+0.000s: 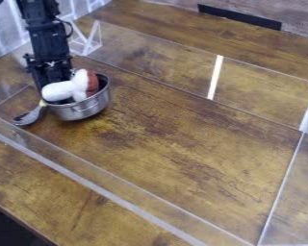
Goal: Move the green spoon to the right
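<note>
The green spoon (30,115) lies on the wooden table just left of the steel bowl (82,106). Its silver head points toward the near left, and its handle runs up under my gripper (45,86). The black gripper comes down steeply from the top left and stands shut on the spoon's handle, close against the bowl's left rim. A white lumpy object (61,92) rests on that rim and hides most of the handle and the fingertips.
A red item (85,83) sits inside the bowl. Clear acrylic walls (131,197) fence the work area at the front, left and right. A dark bar (241,13) lies at the back edge. Bare wood (195,125) stretches to the right of the bowl.
</note>
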